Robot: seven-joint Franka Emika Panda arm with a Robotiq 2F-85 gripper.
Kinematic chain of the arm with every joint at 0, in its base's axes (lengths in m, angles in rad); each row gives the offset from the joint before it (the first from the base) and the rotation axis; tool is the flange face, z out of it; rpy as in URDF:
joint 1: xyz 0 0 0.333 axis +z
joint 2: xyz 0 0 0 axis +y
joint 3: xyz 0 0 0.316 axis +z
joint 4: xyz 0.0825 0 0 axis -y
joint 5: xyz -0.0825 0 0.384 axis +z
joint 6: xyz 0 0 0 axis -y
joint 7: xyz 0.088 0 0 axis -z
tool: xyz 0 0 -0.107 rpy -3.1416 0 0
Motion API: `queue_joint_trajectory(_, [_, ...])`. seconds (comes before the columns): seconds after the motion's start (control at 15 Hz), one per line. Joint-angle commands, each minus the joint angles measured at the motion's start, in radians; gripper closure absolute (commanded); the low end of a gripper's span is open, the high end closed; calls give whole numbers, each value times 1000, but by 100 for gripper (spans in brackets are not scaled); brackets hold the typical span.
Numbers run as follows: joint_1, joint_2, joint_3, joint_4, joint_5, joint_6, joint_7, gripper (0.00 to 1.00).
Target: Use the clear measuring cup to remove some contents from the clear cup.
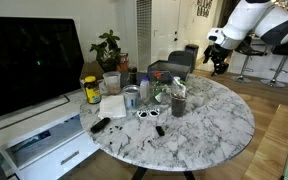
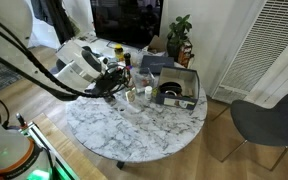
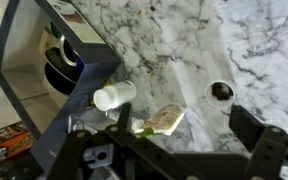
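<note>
Closest in, at the front edge of the bench (image 1: 214, 125): a small black thing (image 1: 101, 125), too small to name. Just behind it, further onto the bench, a white cloth (image 1: 112, 106) lying flat and a silver can (image 1: 132, 98) standing upright beside it. Toward the bench's middle, the clear cup (image 1: 178, 100), upright, dark in its lower part, apart from the can and touched by nothing. Further back on the bench, a yellow-lidded jar (image 1: 91, 90) with a pale clear container (image 1: 111, 83) just beside it. Near the bench's rear rim, a dark tray (image 1: 169, 70). Up by that far rim and well above the bench top, the gripper (image 1: 220, 62), well apart from the clear cup. Jaws spread wide and gripping nothing, the fingers (image 3: 256, 135) standing far apart in the wrist view. Past the bench altogether, a potted plant (image 1: 109, 45).
</note>
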Motion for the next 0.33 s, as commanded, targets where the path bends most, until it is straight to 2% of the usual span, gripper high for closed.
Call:
queue_joint_trajectory(0.0, [-12, 6, -71, -87, 227, 185, -272, 0])
queue_joint_trajectory(0.07, [-4, 2, -35, -36, 133, 104, -147, 0])
queue_joint_trajectory(0.27, [-4, 6, -42, -35, 147, 119, -170, 0])
